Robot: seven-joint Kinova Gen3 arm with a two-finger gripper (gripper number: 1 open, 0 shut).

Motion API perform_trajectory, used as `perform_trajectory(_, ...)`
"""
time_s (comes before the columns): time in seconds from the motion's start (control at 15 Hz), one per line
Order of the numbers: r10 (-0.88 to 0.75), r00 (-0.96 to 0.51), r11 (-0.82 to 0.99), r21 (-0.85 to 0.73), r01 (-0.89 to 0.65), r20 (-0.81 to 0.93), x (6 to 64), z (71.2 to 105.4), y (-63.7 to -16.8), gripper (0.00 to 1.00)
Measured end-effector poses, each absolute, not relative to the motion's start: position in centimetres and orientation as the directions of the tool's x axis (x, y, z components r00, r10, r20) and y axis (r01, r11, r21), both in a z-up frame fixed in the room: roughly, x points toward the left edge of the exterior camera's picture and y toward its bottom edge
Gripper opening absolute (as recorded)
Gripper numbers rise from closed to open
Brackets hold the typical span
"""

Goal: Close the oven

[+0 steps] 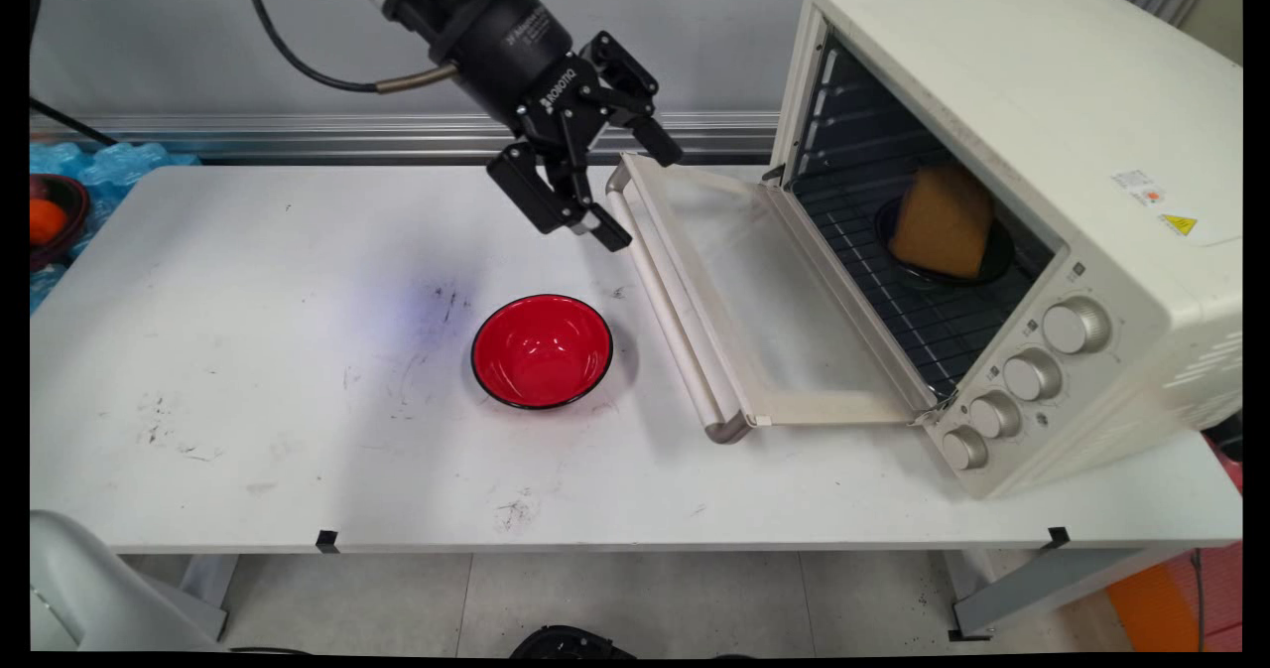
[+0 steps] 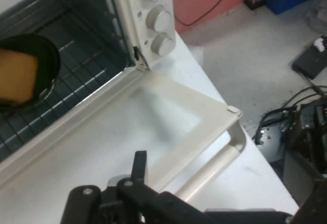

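My black gripper [image 1: 638,192] hangs open and empty just above the far end of the door handle [image 1: 663,301] of a cream toaster oven [image 1: 1052,102]. The oven door [image 1: 784,311] lies folded down flat on the table. Inside, on the wire rack, a black dish [image 1: 992,261] holds a tan wedge-shaped block [image 1: 943,219]. In the hand view the open door [image 2: 127,132] fills the middle, with the handle [image 2: 214,168] close to my gripper [image 2: 225,188] and the dish [image 2: 41,60] with the block [image 2: 18,76] at the left.
A red bowl [image 1: 542,350] with a black rim stands empty on the white table [image 1: 248,350], left of the door. Four knobs [image 1: 1032,375] line the oven's front. At the far left, off the table, a dark bowl [image 1: 62,213] holds an orange fruit [image 1: 46,219].
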State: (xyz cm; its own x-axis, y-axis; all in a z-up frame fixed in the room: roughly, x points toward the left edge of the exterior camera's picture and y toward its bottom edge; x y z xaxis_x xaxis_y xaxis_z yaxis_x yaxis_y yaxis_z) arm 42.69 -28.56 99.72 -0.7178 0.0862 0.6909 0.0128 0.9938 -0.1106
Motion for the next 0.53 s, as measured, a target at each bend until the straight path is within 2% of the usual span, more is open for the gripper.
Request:
perform_trajectory(0.27,0.062,-0.715,0.997,-0.080,0.009,0.696,43.4,100.1,-28.1,1.00)
perform_trajectory(0.53,-0.019,-0.728,0.996,-0.050,-0.073,0.685,44.2,99.2,-28.2,1.00)
